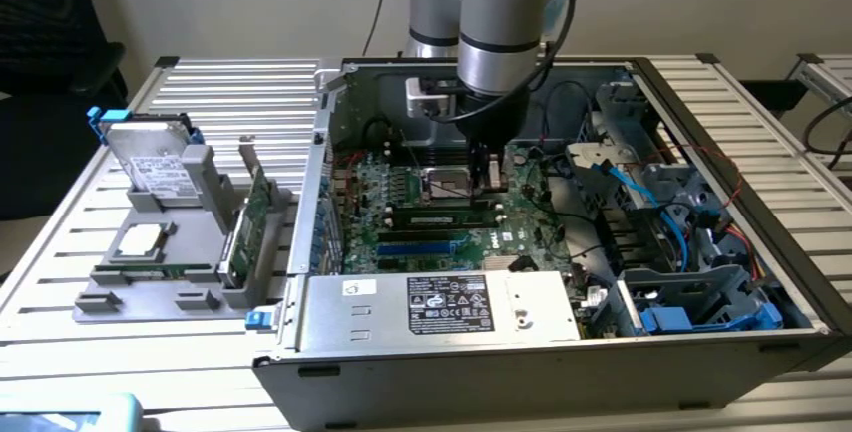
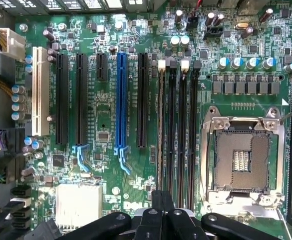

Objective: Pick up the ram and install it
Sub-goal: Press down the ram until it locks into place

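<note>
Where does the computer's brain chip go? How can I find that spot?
Look into the open computer case and find the big green motherboard lying inside it. The socket sits right beside a row of long black slots. It is the only square one, with a shiny metal frame around a dark middle.

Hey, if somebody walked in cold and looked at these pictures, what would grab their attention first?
The open grey computer case with its green motherboard exposed, and the robot arm's black gripper reaching down into it, shut, near the empty silver processor socket. On the exterior view's left, a grey parts holder sits on the slatted table.
</note>
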